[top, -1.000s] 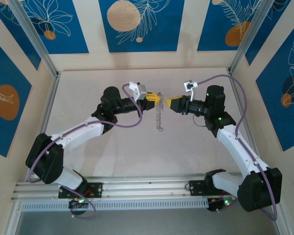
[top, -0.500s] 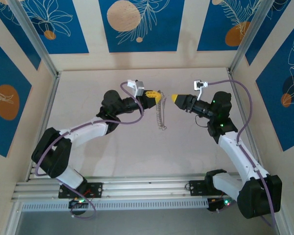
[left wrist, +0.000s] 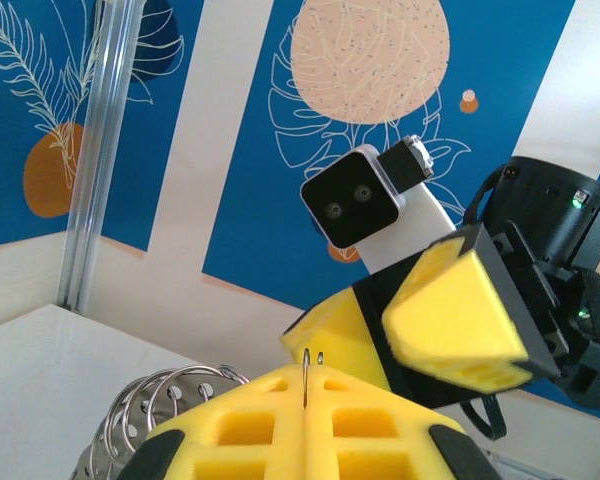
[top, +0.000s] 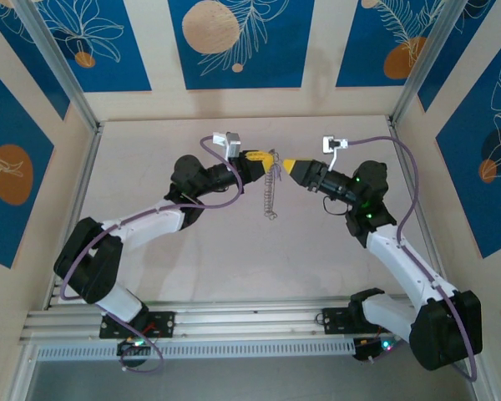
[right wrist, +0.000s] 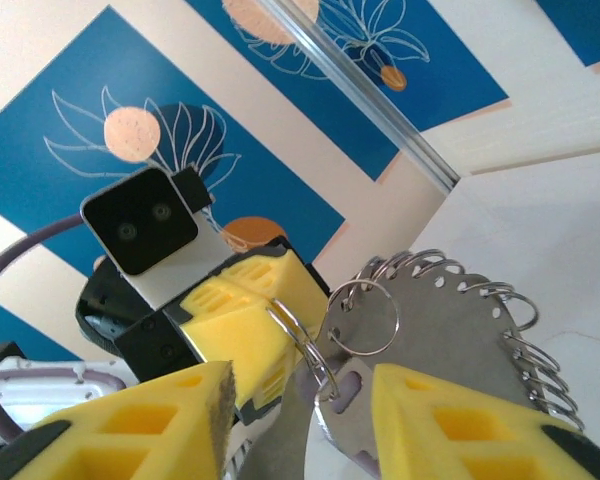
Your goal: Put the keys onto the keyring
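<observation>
From above, the keyring (top: 271,190) hangs as a thin beaded strip over the pale table (top: 150,150). Its long axis runs from its pinched top end back toward the arm bases. The left end effector (top: 267,159) is at that top end, clamped on the metal. The right end effector (top: 289,164) sits just beside the keyring on the other side, its tips pointing at the same top end, so both are close and face each other across it. From the left wrist, the left end effector (left wrist: 306,385) has its yellow pads pressed together on a thin wire of the keyring (left wrist: 170,395), whose loops fan out below and to the left. Just past the keyring the right end effector (left wrist: 385,310) comes in nose-on. From the right wrist, the right end effector (right wrist: 300,410) has its jaws spread wide and holds nothing. The keyring (right wrist: 450,330) lies straight ahead in the gap, a small split ring (right wrist: 365,318) at its top, with the left end effector (right wrist: 255,315) gripping just behind. I reckon the next move depends on entering at that top end. I cannot pick out the tiny key among the metal, and I can read no writing or brand anywhere.
</observation>
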You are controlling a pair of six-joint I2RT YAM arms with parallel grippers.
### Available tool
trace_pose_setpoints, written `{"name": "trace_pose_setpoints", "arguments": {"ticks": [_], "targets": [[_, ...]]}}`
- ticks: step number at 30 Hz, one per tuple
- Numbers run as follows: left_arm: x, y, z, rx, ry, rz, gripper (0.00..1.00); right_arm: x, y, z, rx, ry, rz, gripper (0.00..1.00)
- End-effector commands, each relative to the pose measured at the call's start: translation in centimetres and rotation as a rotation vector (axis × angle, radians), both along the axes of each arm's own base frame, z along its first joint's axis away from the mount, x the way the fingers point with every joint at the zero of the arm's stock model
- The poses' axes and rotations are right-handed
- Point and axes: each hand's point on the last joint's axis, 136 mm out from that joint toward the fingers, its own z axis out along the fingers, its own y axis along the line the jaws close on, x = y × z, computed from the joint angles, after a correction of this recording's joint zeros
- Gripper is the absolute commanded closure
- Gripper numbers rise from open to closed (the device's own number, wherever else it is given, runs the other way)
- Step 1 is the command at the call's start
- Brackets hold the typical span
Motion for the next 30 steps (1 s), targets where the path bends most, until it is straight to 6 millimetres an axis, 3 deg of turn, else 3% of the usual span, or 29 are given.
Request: {"name": "trace_pose_setpoints", "arguments": {"ticks": [1, 13, 30], "targets": [[-1.0, 0.2, 2.2, -0.066, -0.050, -0.016, 1.00, 0.1, 0.5, 0.2, -0.002, -0.026, 0.000, 0.65], [-0.8, -0.1, 2.4, -0.073, -0.055, -0.030, 1.00, 0.3, 0.7, -0.7, -0.018, -0.010, 0.004, 1.00], [-0.8, -0.2, 2.6, -0.080, -0.056, -0.041, 1.00, -1.1, 1.2, -3.0, -0.051, 0.043, 0.039, 1.00]]}}
